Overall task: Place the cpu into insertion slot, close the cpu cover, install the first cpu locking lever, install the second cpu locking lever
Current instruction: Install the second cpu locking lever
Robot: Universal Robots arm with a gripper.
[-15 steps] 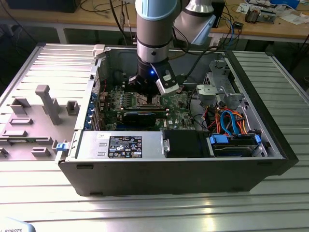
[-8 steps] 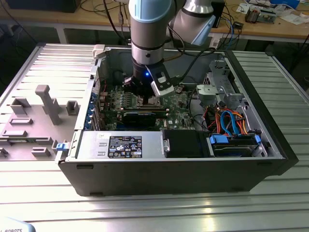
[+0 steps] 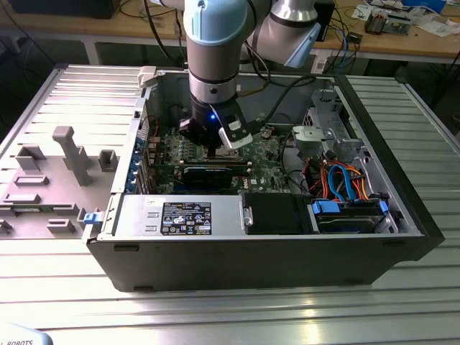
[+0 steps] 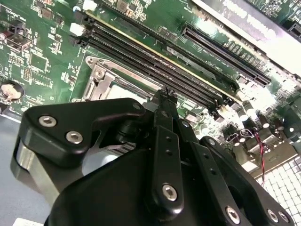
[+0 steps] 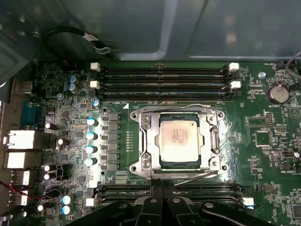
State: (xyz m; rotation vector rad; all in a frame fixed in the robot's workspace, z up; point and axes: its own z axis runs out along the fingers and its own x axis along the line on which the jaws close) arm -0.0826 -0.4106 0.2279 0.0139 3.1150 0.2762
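The black hand (image 5: 161, 195) hangs low over the green motherboard (image 5: 70, 141), its two matte, bolted fingers (image 4: 165, 122) pressed together with nothing between them, their tips at the near edge of the insertion slot (image 5: 146, 162), over the black memory slots (image 5: 207, 190) that run along that edge. Inside the slot's silvery rim lies the cpu (image 5: 178, 140), a flat square chip with a dull silver-grey top bearing faint print too small to read. The cpu cover (image 5: 148, 136), a thin silvery frame plate with a large square cut-out, lies flat around the chip. A thin wire lever (image 5: 200, 176) slants up off the board at the slot's near edge; another (image 5: 178, 106) runs along the far edge. More long black memory slots (image 5: 164, 77) lie beyond the slot, and a round coin cell (image 5: 277, 93) sits past them to one side. In the exterior view the arm (image 3: 215, 43) reaches down into the open grey computer case (image 3: 251, 251), which rests on a ribbed metal bench (image 3: 215, 316).
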